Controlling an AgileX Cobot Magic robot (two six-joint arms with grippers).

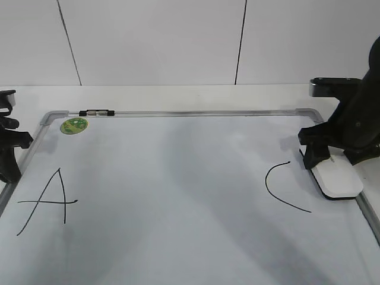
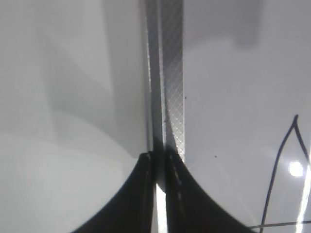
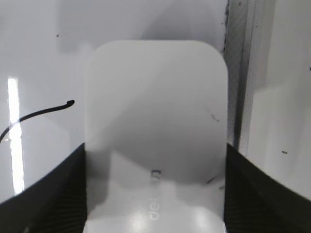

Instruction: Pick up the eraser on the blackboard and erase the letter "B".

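- Two letters I see on the blackboard [image 1: 178, 178]: "A" [image 1: 47, 202] at its left, "C" [image 1: 282, 187] at its right.
- My right gripper [image 3: 155, 194] grasps the eraser [image 1: 336, 178], lying at the blackboard's right frame beside "C".
- My left gripper [image 2: 160, 194] is clenched over the left frame.

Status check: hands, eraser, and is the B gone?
Right hand straddles the eraser, at the blackboard's right edge. Left hand shut, empty. No B visible between A and C.
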